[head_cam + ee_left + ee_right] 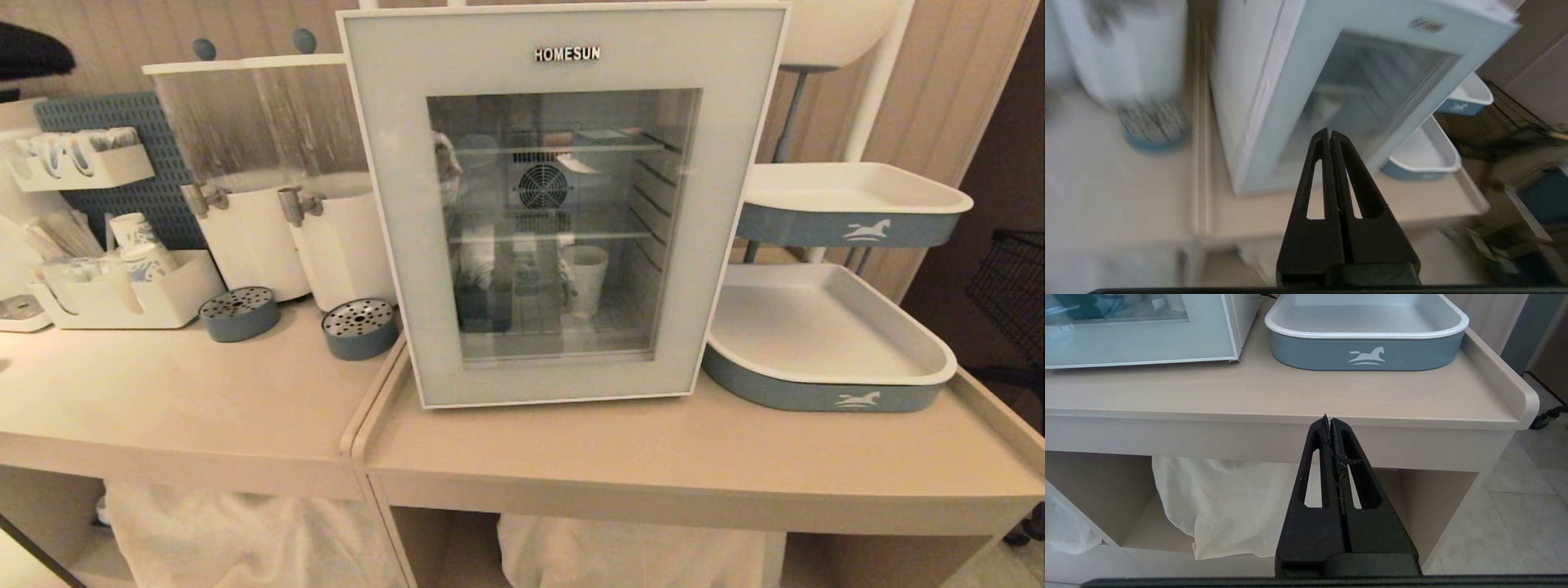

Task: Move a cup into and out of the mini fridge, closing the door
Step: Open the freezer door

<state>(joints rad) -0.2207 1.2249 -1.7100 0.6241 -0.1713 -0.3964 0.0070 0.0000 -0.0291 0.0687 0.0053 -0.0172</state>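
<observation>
The white mini fridge [563, 204] stands on the beige counter, its pale grey-blue glass door [392, 204] closed. Through the glass I see the white paper cup [586, 280] upright on the lower wire shelf. Only part of my left arm shows in the head view. In the left wrist view my left gripper [1329, 132] is shut and empty, raised in front of the fridge [1241, 94] and aimed at the lower part of the door [1290, 134]. My right gripper [1329, 419] is shut and empty, parked low before the counter's front edge [1290, 416].
Two white dispensers [253, 237] with round grey drip trays [360, 327] stand left of the fridge. A holder with paper cups [139, 245] is at far left. Two grey-blue trays [824, 343] sit to the right. White cloth [1220, 498] hangs under the counter.
</observation>
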